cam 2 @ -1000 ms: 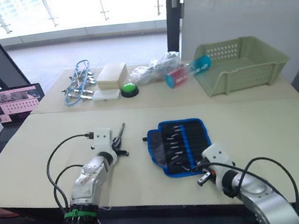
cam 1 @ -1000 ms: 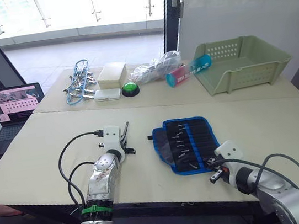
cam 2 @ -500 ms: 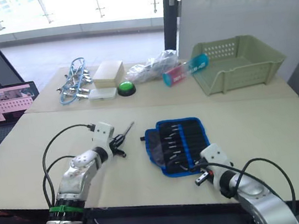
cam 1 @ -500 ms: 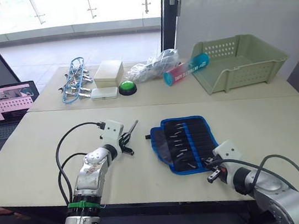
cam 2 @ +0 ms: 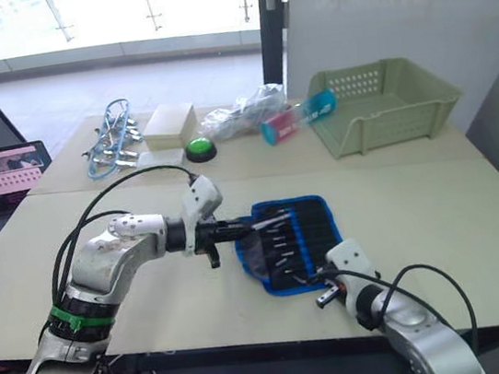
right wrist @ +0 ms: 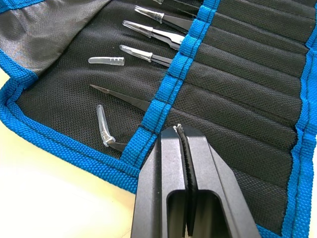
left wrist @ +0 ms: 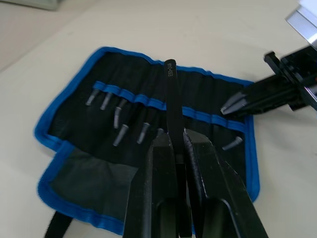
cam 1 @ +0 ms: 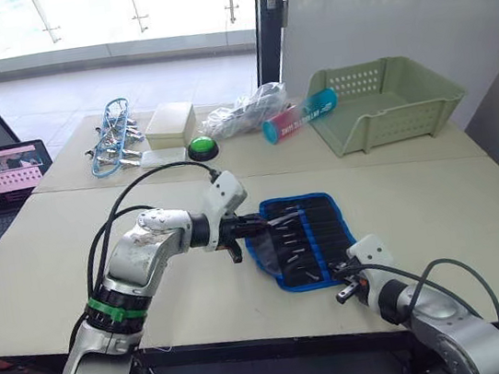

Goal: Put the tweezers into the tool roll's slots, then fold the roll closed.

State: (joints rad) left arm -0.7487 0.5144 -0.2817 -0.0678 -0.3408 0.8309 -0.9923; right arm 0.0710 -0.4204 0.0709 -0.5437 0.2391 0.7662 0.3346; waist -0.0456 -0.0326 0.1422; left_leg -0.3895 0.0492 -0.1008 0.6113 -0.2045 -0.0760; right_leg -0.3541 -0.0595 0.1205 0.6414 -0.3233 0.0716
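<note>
One more tweezers clamped in the left gripper, hovering over the tool roll; right gripper clenched on the roll's near edge. Next it needs lining up with a free slot.

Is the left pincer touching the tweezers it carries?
Touching: in the left wrist view the left pincer grips the black tweezers on both sides.

One tool roll, one basket

Pale lettering runs along the pink-and-teal tube on the counter and small print marks the tweezers near their end, but neither can be read.
</note>
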